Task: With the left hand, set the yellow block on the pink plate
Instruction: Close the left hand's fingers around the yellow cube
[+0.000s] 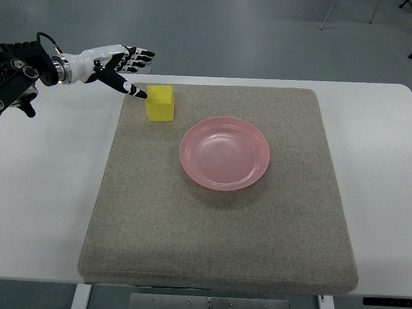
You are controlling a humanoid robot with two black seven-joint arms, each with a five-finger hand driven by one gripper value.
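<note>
A yellow block point(160, 103) sits on the grey mat point(219, 225) near its far left corner. A pink plate point(224, 152) lies on the mat to the right of the block and a little nearer, holding nothing. My left hand point(131, 69) comes in from the upper left and hovers just left of and beyond the block. Its fingers are spread and hold nothing, with the thumb tip point(139, 94) close to the block's top left edge.
The mat lies on a white table point(51, 193). The table's far edge runs just behind the hand, with grey floor beyond it.
</note>
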